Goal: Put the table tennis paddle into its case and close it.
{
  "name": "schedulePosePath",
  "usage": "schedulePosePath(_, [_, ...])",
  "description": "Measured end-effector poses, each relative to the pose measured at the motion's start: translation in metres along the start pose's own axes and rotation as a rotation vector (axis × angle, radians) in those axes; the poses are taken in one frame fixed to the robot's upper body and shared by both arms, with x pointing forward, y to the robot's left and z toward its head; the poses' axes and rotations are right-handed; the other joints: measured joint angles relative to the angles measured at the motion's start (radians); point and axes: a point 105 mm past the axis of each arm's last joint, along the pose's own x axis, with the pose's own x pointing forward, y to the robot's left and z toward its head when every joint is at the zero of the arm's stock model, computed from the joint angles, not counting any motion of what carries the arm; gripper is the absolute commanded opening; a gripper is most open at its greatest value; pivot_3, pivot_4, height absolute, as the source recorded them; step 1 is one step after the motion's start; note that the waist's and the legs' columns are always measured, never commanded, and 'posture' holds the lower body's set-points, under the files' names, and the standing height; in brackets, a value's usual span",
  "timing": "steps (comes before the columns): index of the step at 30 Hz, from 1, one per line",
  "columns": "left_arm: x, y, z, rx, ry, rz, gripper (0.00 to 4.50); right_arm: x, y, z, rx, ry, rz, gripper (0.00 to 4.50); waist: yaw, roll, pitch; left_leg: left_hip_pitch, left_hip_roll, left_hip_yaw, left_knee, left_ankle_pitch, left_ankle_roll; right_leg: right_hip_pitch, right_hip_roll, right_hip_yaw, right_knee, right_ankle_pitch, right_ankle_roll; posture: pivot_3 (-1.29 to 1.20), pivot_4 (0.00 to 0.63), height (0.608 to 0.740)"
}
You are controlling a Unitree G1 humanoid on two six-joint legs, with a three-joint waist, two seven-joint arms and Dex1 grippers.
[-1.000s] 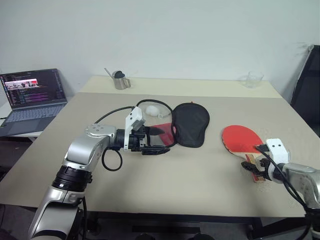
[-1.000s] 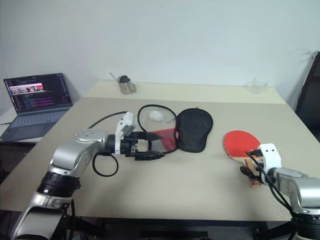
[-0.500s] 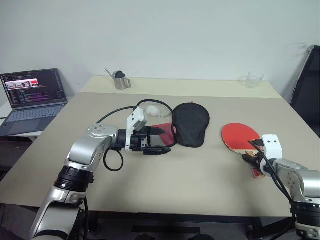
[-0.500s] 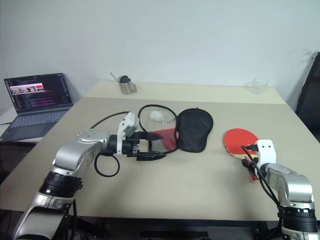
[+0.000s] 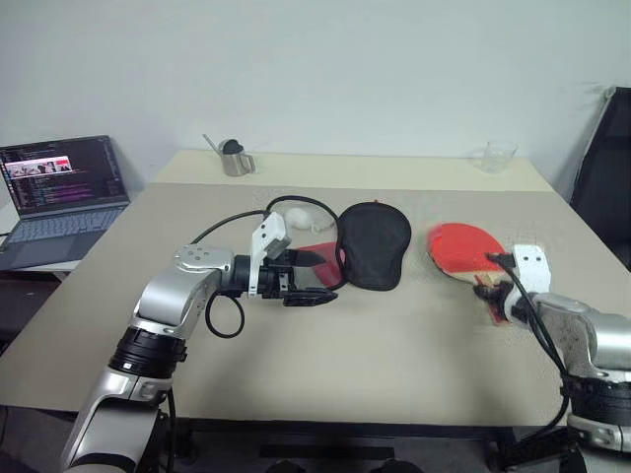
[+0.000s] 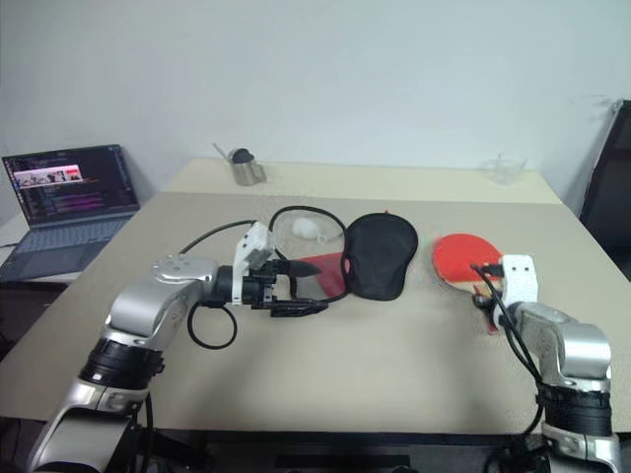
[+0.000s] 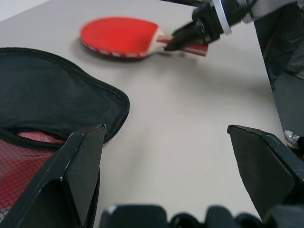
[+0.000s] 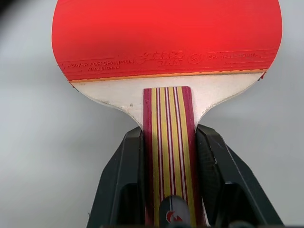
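Clearly, the right gripper point(image 8: 169, 156) is clamped on the striped wooden handle of the table tennis paddle point(image 5: 461, 247), one black finger pressed to each side of it, at the right of the head view; the single paddle's red face points toward the middle of the frame and, seen from the left wrist, it looks tilted slightly above the table point(image 5: 394, 345). Toward the centre lies the one case point(image 5: 375, 241), black side up, with a strip of its red mesh side showing at its left edge. Just left of that, the left gripper point(image 5: 314, 276) hangs with its two fingers spread wide apart and nothing between them, pointing at the case's opening. Further out, a small white object point(image 5: 301, 216) sits within the loop of the case's mesh side, one metal jug point(image 5: 235, 158) stands at the upper left of the table, one clear glass cup point(image 5: 499, 157) at the upper right, and one open laptop point(image 5: 61, 192) rests at the far left of the frame.
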Motion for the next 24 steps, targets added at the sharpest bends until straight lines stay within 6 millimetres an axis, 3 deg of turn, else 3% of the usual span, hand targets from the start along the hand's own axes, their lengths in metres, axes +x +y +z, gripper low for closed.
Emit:
schedulePosePath(3, [-0.004,0.005,-0.004,-0.001,0.012,0.02,4.5,-0.003,0.018,0.047,-0.008,-0.132,0.018,1.1,-0.007,0.0,0.0,0.0,0.0,0.0,-0.001,0.0,0.0,0.0,0.0,-0.001,0.0,0.0,0.0,0.0,0.15,0.74])
schedulePosePath(7, [-0.016,0.018,-0.017,-0.006,0.064,0.085,4.5,0.008,0.052,0.08,0.053,-0.213,0.063,1.1,-0.017,0.0,0.0,0.0,0.0,0.0,-0.002,0.0,0.0,-0.001,0.0,-0.001,0.0,-0.001,-0.001,0.0,0.15,0.74])
schedulePosePath(15, [-0.023,0.015,-0.034,-0.021,0.108,0.107,4.5,0.06,0.132,0.073,0.161,-0.132,0.157,1.1,-0.018,0.0,0.0,-0.002,0.001,0.001,-0.004,0.0,0.0,-0.003,0.0,0.0,0.0,0.0,-0.003,0.0,0.15,0.74])
schedulePosePath(21, [-0.027,0.005,-0.043,-0.038,0.135,0.129,4.5,0.08,0.175,0.066,0.206,-0.097,0.17,1.1,-0.018,0.0,0.0,-0.002,0.001,0.001,-0.005,0.0,0.0,-0.004,-0.001,0.0,0.0,0.002,-0.006,0.0,0.15,0.74])
schedulePosePath(24, [-0.026,-0.001,-0.046,-0.054,0.136,0.128,4.5,0.086,0.184,0.057,0.215,-0.069,0.156,1.1,-0.017,0.0,0.0,-0.002,0.001,0.0,-0.005,0.0,0.0,-0.004,-0.001,-0.001,0.0,0.002,-0.006,0.0,0.15,0.74])
